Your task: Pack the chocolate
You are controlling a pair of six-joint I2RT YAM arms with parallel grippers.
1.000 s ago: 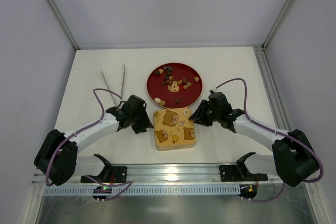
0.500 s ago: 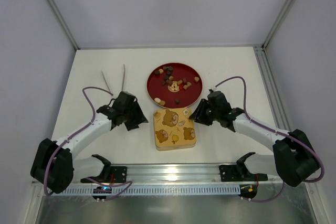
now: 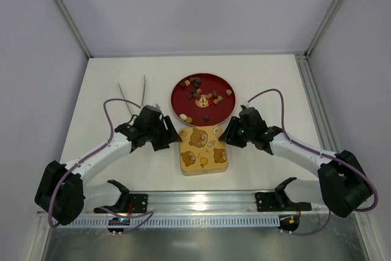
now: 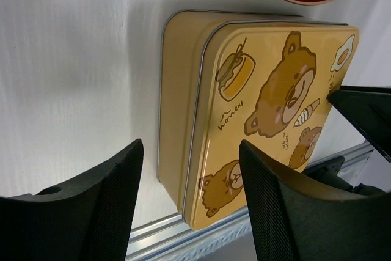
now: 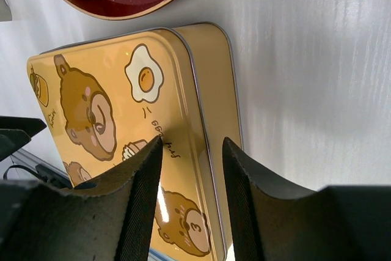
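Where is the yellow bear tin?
In the top view, the tin lies just below the red plate, between the left gripper and the right gripper.

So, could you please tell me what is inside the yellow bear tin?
The tin has its lid on, so its inside is hidden. The only chocolates visible lie on the red plate behind it.

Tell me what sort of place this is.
Probably a robotics lab test cell, not a kitchen. A white table is boxed in by plain panels. Two robot arms are bolted to an aluminium rail at its near edge. The props look staged: a red plate of chocolate and a bear-printed tin.
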